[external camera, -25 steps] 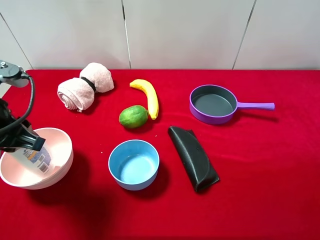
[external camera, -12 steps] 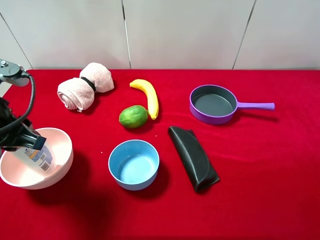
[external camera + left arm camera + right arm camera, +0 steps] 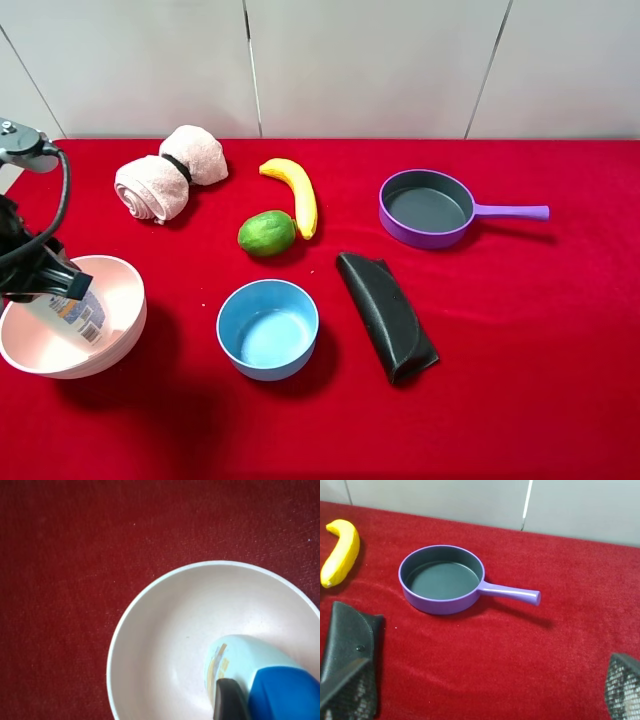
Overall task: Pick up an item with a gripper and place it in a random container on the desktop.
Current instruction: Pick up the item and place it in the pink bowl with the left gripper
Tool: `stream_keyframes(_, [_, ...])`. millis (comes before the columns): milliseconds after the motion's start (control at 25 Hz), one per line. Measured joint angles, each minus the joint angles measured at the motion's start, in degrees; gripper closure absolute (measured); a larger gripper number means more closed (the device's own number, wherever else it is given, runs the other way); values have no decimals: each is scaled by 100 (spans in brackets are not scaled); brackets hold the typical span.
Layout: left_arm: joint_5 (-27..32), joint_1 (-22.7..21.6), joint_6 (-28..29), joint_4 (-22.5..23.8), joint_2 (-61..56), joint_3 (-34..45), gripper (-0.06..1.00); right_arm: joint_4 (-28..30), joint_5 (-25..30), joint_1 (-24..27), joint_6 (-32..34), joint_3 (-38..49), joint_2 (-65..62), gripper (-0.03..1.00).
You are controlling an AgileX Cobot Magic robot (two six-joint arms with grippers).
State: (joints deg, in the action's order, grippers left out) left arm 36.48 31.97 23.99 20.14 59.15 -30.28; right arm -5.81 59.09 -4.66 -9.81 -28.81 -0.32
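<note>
The white bottle [image 3: 72, 314] with a printed label leans tilted inside the pale pink bowl [image 3: 125, 280] at the left edge of the red cloth desktop [image 3: 520, 330]. My left gripper [image 3: 55, 282] is shut on the bottle's upper end. In the left wrist view the bottle [image 3: 235, 657] with its blue cap [image 3: 285, 695] rests against the bowl's inside [image 3: 165, 630], and one black finger [image 3: 227, 702] lies beside the cap. My right gripper [image 3: 484, 697] is open and empty above the cloth near the purple pan [image 3: 442, 580]; it is out of the high view.
A blue bowl [image 3: 268, 328] stands in the front middle, with a black folded pouch [image 3: 386, 315] to its right. A green fruit [image 3: 267, 233], a banana [image 3: 293, 192] and a rolled pink towel [image 3: 170, 172] lie behind. The purple pan [image 3: 428, 207] sits at the back right.
The left gripper and the bottle have shifted only very slightly in the pink bowl. Nothing else has moved.
</note>
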Motion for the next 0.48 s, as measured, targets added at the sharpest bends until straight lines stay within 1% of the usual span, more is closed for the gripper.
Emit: stream_keyframes(480, [0, 0, 0, 0, 0, 0, 56, 0, 0, 0, 0, 0, 0, 27])
